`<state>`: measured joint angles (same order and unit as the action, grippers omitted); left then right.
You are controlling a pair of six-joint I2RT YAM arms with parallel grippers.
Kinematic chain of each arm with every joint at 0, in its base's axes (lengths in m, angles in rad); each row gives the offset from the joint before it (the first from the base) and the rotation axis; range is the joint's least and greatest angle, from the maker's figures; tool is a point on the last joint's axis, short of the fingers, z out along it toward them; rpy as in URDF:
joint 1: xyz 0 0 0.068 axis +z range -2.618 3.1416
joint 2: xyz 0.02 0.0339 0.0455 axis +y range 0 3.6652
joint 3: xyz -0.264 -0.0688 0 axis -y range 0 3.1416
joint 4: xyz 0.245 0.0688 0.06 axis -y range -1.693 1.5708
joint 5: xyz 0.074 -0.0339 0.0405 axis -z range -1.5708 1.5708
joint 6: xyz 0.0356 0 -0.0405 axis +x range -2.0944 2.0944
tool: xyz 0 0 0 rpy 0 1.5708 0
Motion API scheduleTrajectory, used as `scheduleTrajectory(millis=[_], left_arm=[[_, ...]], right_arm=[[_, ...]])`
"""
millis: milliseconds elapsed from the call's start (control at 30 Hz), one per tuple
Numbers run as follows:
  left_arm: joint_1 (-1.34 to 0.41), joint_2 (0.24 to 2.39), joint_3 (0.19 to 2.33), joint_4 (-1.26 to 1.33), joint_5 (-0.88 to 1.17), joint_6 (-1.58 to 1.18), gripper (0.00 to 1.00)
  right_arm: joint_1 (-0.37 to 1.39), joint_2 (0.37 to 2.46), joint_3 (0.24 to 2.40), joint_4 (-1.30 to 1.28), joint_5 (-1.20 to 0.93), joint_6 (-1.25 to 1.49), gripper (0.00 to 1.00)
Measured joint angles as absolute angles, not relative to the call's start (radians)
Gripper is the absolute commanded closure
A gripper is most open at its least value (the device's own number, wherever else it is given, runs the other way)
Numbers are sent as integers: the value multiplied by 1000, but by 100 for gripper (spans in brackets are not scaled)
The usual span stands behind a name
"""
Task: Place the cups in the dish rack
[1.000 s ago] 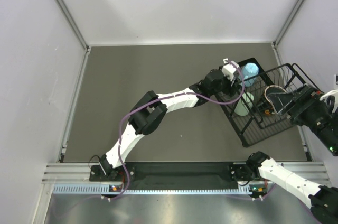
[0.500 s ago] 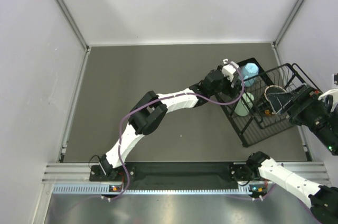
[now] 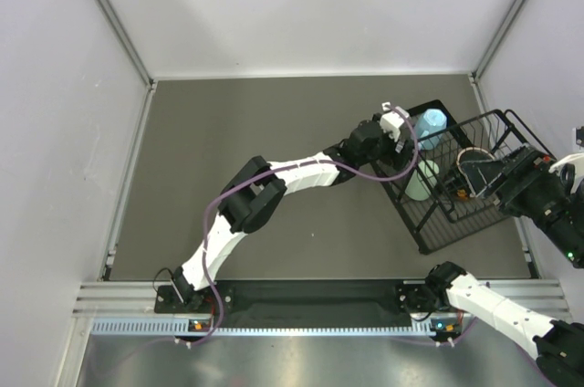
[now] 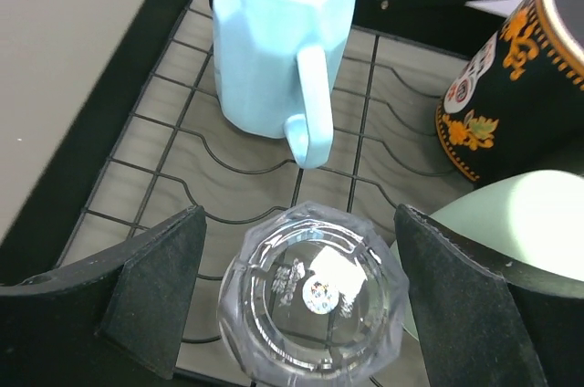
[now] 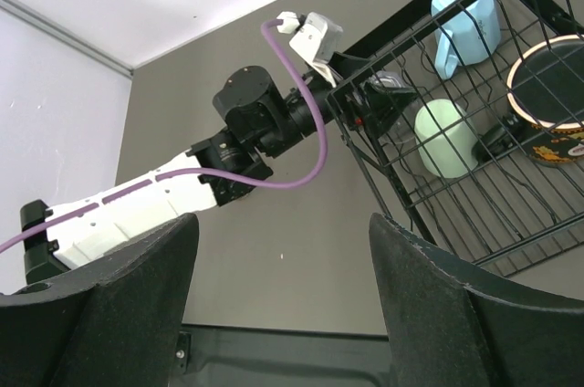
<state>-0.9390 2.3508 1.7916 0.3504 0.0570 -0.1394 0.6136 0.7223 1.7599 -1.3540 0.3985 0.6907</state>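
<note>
The black wire dish rack [image 3: 429,236] stands at the right. In it a light blue handled mug [image 4: 274,40] sits mouth down. A dark flowered mug [image 4: 520,77] and a mint green tumbler [image 4: 520,223] are beside it. My left gripper [image 4: 301,300] is open at the rack's left edge. The clear ribbed cup [image 4: 313,296] sits base up between its jaws, with a gap on each side. My right gripper [image 5: 281,223] is open and empty, above the rack's right side [image 3: 506,177]. I cannot make out the amber glass.
The rack's raised wire basket [image 5: 538,4] rises around the dark mug [image 5: 547,95]. White walls close the table on three sides. The left arm [image 3: 301,170] stretches across the grey mat [image 3: 255,122] to the rack.
My left gripper has drawn back slightly to the left, away from the rack. The right arm has barely moved.
</note>
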Motion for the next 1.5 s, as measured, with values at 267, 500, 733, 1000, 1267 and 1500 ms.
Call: scheduleTrajectory(millis=[267,500,733,1000,1267,1500], left_arm=[[-910,2275,1756,351,112,-164,10],[-888,2209,1709,350,154,-179,10],[-861,2049,1527,307,167,-177,12],[-732,1726,1375,138,65,-215,14],[-516,1644,1610,-402,-136,-387,24],[-438,1690,1674,-796,-213,-504,29]], right_arm=[[614,723,1740,-1338,397,676,24],[614,724,1740,-1321,397,657,23],[614,730,1696,-1288,391,617,22],[615,761,1621,-1218,356,548,21],[615,803,1550,-1122,327,481,20],[615,848,1505,-1053,270,472,20]])
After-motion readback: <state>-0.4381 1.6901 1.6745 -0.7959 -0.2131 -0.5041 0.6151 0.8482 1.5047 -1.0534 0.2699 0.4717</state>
